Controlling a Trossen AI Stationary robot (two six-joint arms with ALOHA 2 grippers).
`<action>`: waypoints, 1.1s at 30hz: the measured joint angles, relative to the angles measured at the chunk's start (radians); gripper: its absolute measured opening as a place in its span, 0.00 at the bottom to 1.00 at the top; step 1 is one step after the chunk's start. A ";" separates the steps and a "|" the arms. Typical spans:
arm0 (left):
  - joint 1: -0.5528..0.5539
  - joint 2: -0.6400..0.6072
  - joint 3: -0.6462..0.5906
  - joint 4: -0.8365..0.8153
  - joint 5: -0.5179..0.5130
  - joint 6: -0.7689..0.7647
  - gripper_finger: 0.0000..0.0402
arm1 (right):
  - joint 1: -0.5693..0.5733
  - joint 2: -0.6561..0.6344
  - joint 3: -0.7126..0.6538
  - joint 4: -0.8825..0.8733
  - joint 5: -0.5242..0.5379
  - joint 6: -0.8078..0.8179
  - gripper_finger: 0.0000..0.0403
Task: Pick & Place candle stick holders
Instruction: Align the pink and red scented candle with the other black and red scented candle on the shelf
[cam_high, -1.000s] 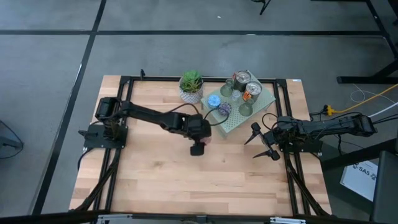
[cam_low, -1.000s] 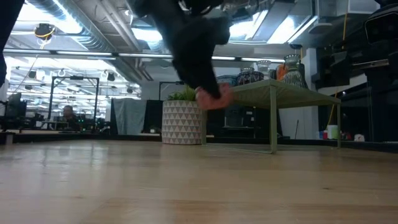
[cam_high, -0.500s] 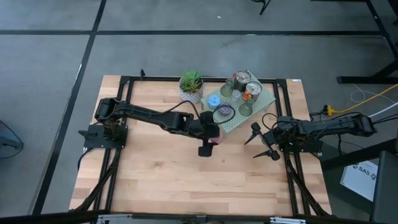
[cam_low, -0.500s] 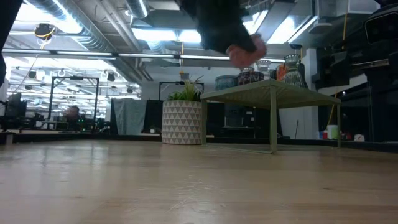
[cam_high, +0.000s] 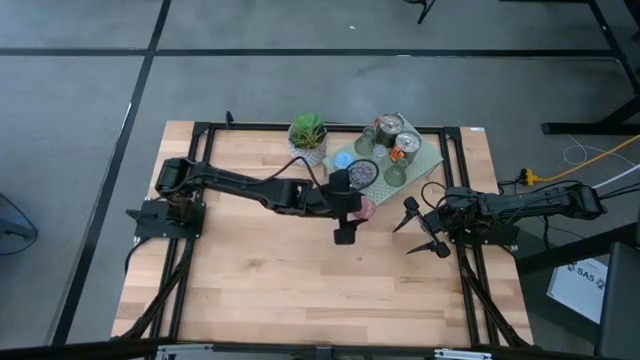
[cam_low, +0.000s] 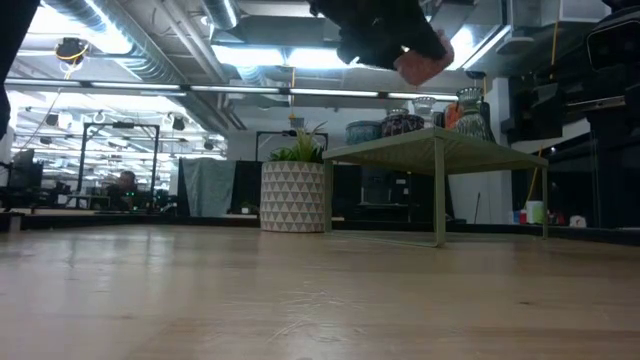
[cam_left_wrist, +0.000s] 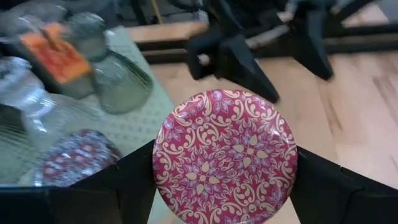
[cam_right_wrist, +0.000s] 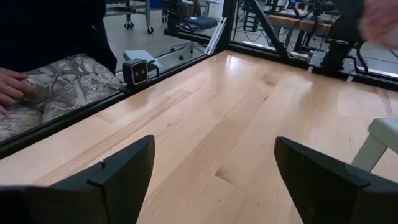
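the left gripper (cam_left_wrist: 225, 168) pinches the pink holder (cam_left_wrist: 225, 157) by its sides, mouth up, so it can be carried above the slab (cam_high: 412, 163), while the right gripper (cam_high: 425, 228), spread wide, waits off to its side above the table (cam_high: 260, 280).

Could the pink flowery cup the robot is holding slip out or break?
The pink holder sits squeezed between the left gripper jaws, high above the table, so a slip could mean a hard fall. Its round sides look smooth, probably slippery. It seems rigid, maybe glass, so likely breakable.
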 joint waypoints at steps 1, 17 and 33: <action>0.002 0.000 0.000 0.018 -0.015 -0.004 0.71 | 0.000 0.000 0.000 0.000 0.000 0.000 0.83; 0.060 0.092 0.000 0.274 0.016 0.095 0.71 | 0.000 0.000 0.000 -0.008 0.002 0.000 0.83; 0.080 0.137 -0.001 0.244 -0.036 0.065 0.76 | 0.000 0.000 0.000 -0.023 -0.001 0.000 0.82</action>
